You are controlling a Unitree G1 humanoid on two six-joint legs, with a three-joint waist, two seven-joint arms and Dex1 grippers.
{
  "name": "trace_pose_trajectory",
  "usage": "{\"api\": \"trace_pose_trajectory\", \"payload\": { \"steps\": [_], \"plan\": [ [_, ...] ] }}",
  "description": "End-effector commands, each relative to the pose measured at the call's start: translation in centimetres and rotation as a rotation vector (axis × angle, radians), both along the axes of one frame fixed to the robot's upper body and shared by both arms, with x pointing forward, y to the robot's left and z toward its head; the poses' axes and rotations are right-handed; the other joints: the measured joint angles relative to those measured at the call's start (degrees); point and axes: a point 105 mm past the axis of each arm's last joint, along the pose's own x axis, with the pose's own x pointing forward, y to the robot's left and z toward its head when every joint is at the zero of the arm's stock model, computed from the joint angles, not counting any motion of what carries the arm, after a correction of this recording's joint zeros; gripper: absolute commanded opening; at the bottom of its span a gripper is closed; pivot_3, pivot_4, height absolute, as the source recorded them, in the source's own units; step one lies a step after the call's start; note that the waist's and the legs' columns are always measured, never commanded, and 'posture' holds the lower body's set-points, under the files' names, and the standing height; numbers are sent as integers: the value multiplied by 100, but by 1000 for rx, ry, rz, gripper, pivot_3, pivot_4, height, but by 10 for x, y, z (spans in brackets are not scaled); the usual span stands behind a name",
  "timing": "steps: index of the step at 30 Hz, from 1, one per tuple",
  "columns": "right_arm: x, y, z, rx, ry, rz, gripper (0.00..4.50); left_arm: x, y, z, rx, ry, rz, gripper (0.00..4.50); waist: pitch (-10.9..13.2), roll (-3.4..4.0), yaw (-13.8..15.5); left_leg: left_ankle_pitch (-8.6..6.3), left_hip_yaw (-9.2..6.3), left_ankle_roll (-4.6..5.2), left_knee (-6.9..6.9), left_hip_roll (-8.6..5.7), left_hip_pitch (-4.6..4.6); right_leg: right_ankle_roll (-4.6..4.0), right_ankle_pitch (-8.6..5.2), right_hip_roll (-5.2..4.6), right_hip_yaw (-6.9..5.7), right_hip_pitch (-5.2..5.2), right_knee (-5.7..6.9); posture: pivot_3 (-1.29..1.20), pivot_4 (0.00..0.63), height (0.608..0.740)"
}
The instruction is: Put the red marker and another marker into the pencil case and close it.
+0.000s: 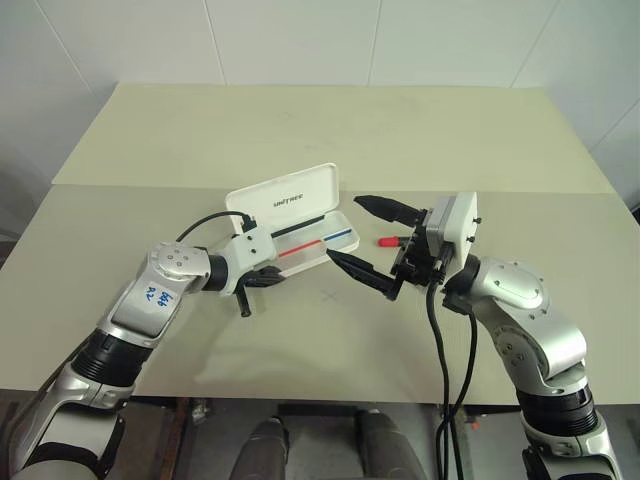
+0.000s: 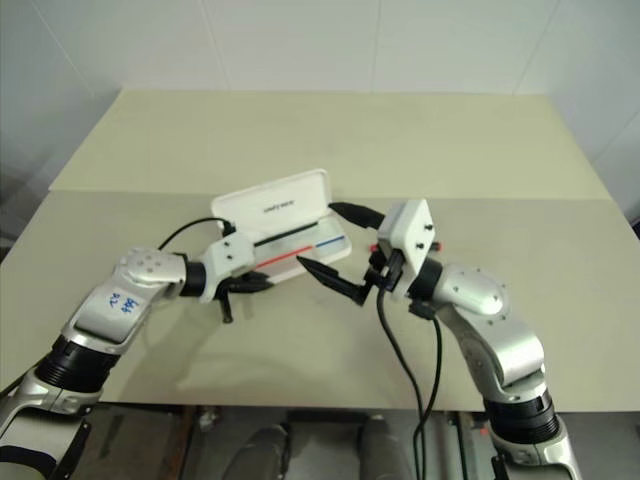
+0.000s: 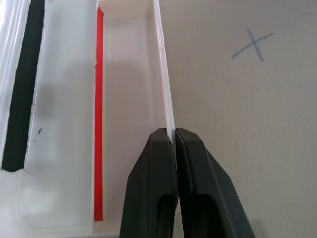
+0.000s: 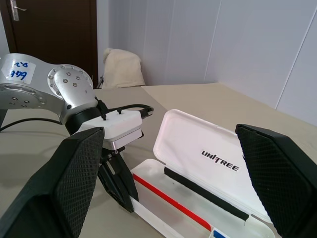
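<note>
From the head views, the pencil case (image 1: 300, 220) lies open on the table (image 1: 300, 120), lid up. The left gripper (image 1: 268, 276) is at its near edge. The right gripper (image 1: 372, 240) hangs spread wide and empty just right of the case, with the red marker (image 1: 388, 241) lying behind it.

The left wrist view shows the left gripper's fingers (image 3: 153, 188) pinched tight on the case's thin front wall. Stiff, light, slick plastic, it would likely slide unless braced this way.

In the right wrist view, the lid stands propped open.
</note>
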Motion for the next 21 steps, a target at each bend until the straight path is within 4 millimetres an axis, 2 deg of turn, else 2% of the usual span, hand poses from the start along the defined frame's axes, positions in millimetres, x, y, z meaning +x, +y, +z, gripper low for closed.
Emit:
{"api": "trace_pose_trajectory", "payload": {
  "steps": [1,5,9,12,16,21],
  "plan": [
    [-6,-7,8,-9,-32,4,4500,-15,-6,17,-28,-48,-138,24,0,0,5,0,0,0,0,0,0,0,0,0,0,0,-2,0,150,740],
    [-7,-17,4,-41,-14,-6,4500,-23,-4,27,-28,-91,-226,24,0,0,14,0,0,1,-3,0,-6,0,0,-2,0,-2,-8,0,150,740],
    [-8,-30,0,-74,2,-34,4500,-32,5,26,7,-99,-270,24,0,0,15,-1,0,1,-3,0,-6,0,0,-2,-1,-2,-10,0,150,740],
    [-12,-47,-6,-119,30,-75,4500,-39,10,21,51,-113,-329,24,0,0,16,-1,3,2,-3,0,-6,0,0,-3,1,-2,-10,0,150,740],
    [-24,-64,-17,-176,78,-98,4500,-46,6,13,65,-110,-395,24,0,0,24,-3,4,4,-4,0,-7,-1,-1,-3,1,-1,-13,0,150,740],
    [-40,-75,-31,-260,128,-90,4500,-48,-2,6,62,-97,-433,24,1,-2,23,-3,5,5,1,-1,-4,0,0,-2,0,6,-12,0,150,740]
  ]
}}
